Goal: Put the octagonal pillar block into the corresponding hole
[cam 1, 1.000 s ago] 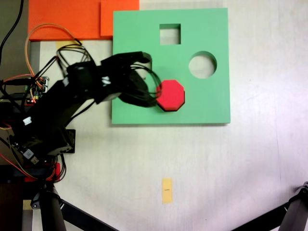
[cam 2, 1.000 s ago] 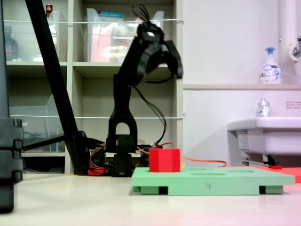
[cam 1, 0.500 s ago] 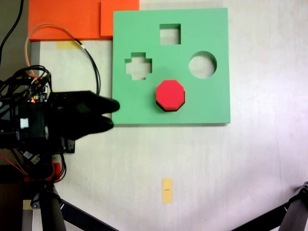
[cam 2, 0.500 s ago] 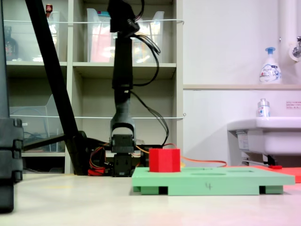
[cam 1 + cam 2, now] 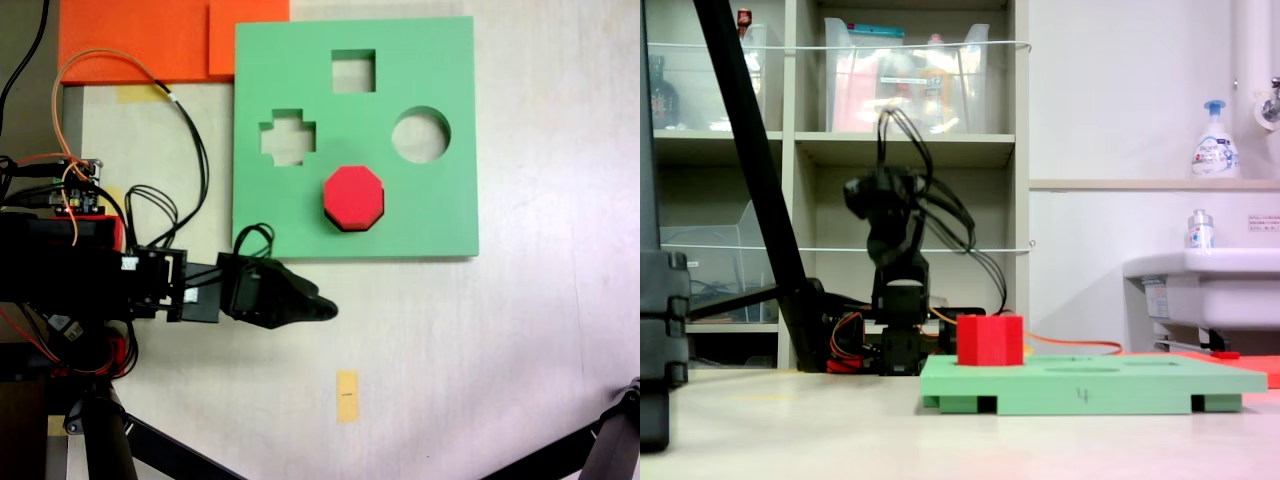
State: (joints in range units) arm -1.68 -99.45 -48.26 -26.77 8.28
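Note:
The red octagonal pillar block (image 5: 353,196) stands upright on the green foam board (image 5: 430,215), below and between the cross and round cutouts. In the second exterior view the block (image 5: 990,340) rises well above the board (image 5: 1090,385). The corresponding hole does not show; the block covers that spot. My gripper (image 5: 318,309) is off the board, over the bare table just beyond the board's lower edge in the first exterior view. It points toward the first exterior view's right with its jaws together and nothing in them. It is well apart from the block.
The board also has a square cutout (image 5: 353,71), a cross cutout (image 5: 287,137) and a round cutout (image 5: 420,135). Orange foam sheets (image 5: 140,40) lie at the top left. A yellow tape mark (image 5: 346,396) is on the table. Tripod legs (image 5: 108,440) cross the bottom corners.
The arm left the block, drew back toward its base, then swung down and out over the table below the board. The block has not moved.

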